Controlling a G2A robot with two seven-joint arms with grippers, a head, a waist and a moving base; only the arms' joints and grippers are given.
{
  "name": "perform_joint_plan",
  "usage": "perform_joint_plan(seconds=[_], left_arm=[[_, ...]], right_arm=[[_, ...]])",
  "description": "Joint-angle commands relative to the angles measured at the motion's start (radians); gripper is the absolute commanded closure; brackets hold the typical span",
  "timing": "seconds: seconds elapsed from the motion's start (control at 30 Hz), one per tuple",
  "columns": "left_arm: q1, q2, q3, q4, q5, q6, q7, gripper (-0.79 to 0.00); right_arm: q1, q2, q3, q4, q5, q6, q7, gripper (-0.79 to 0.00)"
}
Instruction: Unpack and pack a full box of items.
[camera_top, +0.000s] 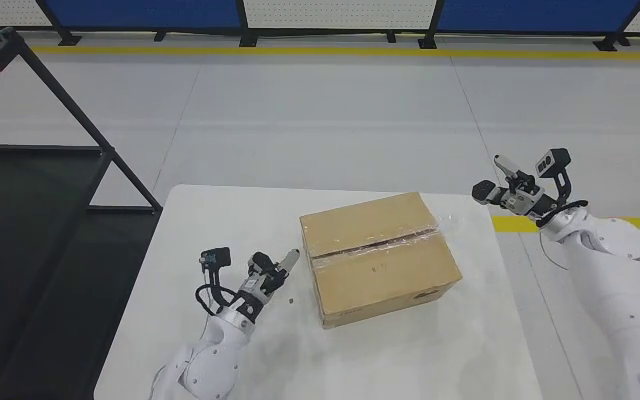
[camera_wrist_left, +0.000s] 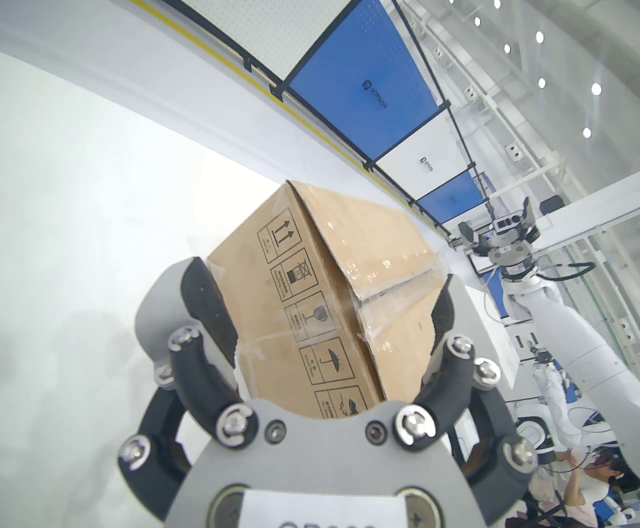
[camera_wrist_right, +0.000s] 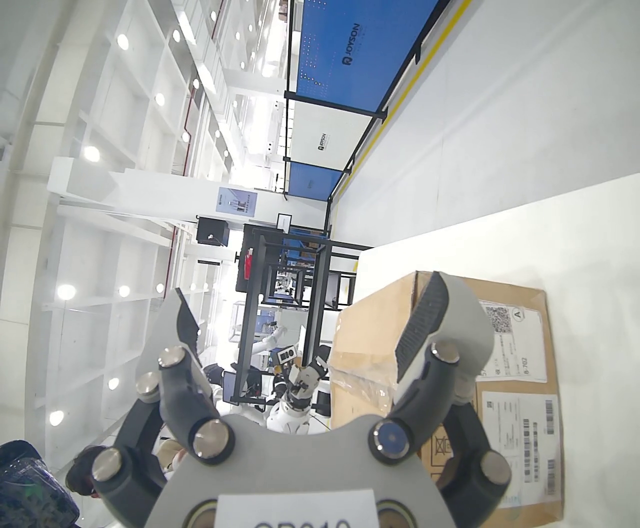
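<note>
A closed brown cardboard box (camera_top: 380, 258) sits near the middle of the white table (camera_top: 200, 250), its top seam sealed with clear tape. My left gripper (camera_top: 277, 272) hovers low over the table just left of the box, open and empty. In the left wrist view the box (camera_wrist_left: 350, 235) shows between the spread fingers of the left gripper (camera_wrist_left: 324, 280), apart from them. My right gripper (camera_top: 490, 177) is raised beyond the table's right side, open and empty. In the right wrist view the right gripper (camera_wrist_right: 305, 320) points past the labelled end of the box (camera_wrist_right: 505, 360).
A black metal frame (camera_top: 60, 150) stands off the table's left side. Bare table surface lies in front of and left of the box. Blue and white fence panels (camera_top: 140, 12) and a yellow floor line (camera_top: 300, 50) run along the back.
</note>
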Motion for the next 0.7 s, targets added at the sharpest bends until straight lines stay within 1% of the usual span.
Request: perform_joint_plan(seconds=[0.0,0.03,0.07,0.1,0.17,0.27,0.4,0.53,0.67], left_arm=[[0.04,0.004,-0.033,-0.013,-0.033,-0.02,0.005,-0.785],[0.057,0.006,-0.048,-0.018,-0.046,-0.032,0.005,-0.785],[0.074,0.007,-0.061,-0.021,-0.058,-0.042,0.004,-0.785],[0.088,0.009,-0.071,-0.023,-0.064,-0.052,0.002,-0.785],[0.113,0.011,-0.084,-0.027,-0.07,-0.07,0.004,-0.785],[0.148,0.013,-0.094,-0.047,-0.086,-0.095,0.016,-0.785],[0.194,0.013,-0.111,-0.077,-0.145,-0.144,0.04,-0.785],[0.217,0.016,-0.124,-0.069,-0.166,-0.179,0.032,-0.785],[0.206,0.017,-0.109,-0.052,-0.158,-0.181,0.008,-0.785]], right_arm=[[-0.02,-0.001,-0.007,-0.044,-0.007,0.002,0.012,-0.785],[-0.038,-0.001,-0.011,-0.081,-0.016,0.005,0.025,-0.566],[-0.053,0.001,-0.013,-0.116,-0.023,0.008,0.026,-0.262],[-0.07,0.002,-0.016,-0.156,-0.033,0.014,0.038,0.0],[-0.099,0.008,-0.016,-0.233,-0.042,0.045,0.058,0.0],[-0.129,0.021,-0.028,-0.361,-0.117,0.146,0.086,0.0],[-0.129,0.021,-0.028,-0.361,-0.117,0.146,0.086,0.0],[-0.133,0.021,-0.029,-0.365,-0.121,0.147,0.083,0.0],[-0.157,0.023,-0.069,-0.452,-0.239,0.198,0.055,0.0]])
